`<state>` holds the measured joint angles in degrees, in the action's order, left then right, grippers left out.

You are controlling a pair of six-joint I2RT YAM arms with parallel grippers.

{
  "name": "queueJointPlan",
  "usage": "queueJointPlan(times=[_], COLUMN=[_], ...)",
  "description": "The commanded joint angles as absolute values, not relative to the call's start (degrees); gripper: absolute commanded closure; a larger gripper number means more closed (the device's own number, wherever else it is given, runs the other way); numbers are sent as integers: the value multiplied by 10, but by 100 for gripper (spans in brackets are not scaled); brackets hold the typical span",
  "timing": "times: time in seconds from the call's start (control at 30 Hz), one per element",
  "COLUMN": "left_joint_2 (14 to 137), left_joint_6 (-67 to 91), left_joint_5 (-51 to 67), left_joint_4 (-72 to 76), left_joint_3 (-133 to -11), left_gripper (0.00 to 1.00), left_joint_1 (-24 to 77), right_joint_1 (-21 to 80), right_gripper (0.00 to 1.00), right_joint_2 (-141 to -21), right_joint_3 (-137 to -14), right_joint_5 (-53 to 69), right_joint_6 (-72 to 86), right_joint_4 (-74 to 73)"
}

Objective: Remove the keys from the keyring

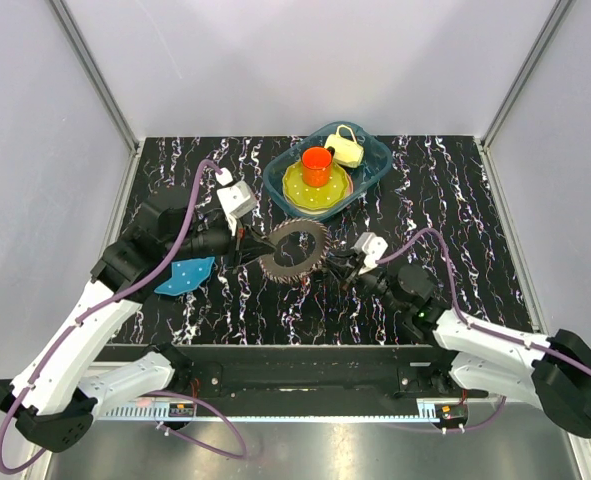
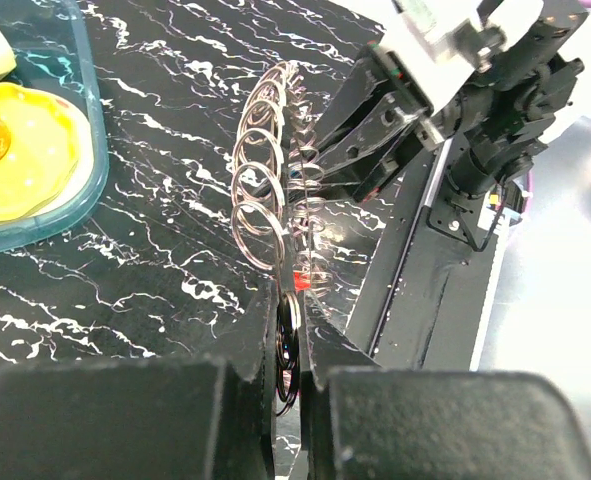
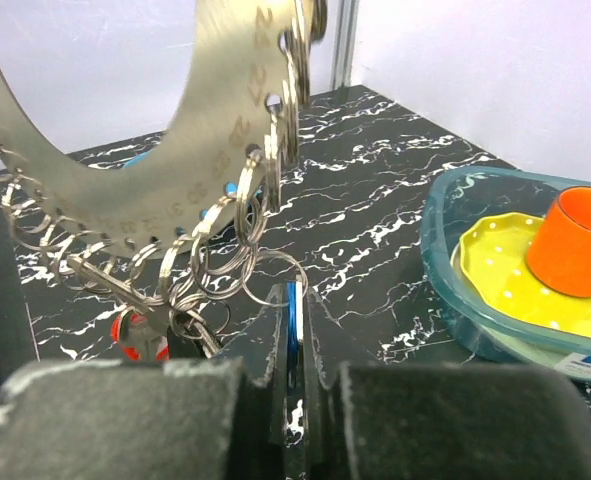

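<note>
The keyring (image 1: 278, 266) is a wide flat metal ring with numbered holes, fringed all round with small split rings and keys, and it is held upright above the table between both arms. My left gripper (image 1: 247, 252) is shut on its left side, and the left wrist view shows dark rings pinched between my left gripper's (image 2: 290, 330) jaws with the keyring (image 2: 297, 200) edge-on beyond. My right gripper (image 1: 337, 265) is at its right side. In the right wrist view my right gripper (image 3: 293, 305) is shut on a thin blue-headed key (image 3: 292, 300) hanging under the keyring (image 3: 175, 130). A red-headed key (image 3: 140, 338) dangles to the left.
A teal tray (image 1: 375, 165) at the back holds a yellow plate (image 1: 300, 190), an orange cup (image 1: 316, 165) and a pale yellow jug (image 1: 347, 148). A flat blue piece (image 1: 185, 273) lies on the black marbled table under the left arm.
</note>
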<state>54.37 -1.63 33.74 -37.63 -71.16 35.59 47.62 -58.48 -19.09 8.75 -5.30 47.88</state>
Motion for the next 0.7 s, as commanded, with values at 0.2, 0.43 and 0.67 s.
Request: queueJointPlan(times=[0.2,0.43,0.67], left_joint_2=[534,526,503], left_joint_6=[29,108,166], left_joint_5=[218,163,138], left_joint_4=[-302,-244,-204], left_joint_3=[-686,-620,-543], left_gripper=[100,100,100], left_joint_1=[356,355,352], right_joint_1=[479,479,480], right_gripper=[100,100,100], right_joint_2=[-487,-494,-526], right_joint_3=[-243,-293,-346], right_joint_5=[-39,-48,-56], right_joint_6=[-14,-21,-33], right_joint_4=[322,217,148])
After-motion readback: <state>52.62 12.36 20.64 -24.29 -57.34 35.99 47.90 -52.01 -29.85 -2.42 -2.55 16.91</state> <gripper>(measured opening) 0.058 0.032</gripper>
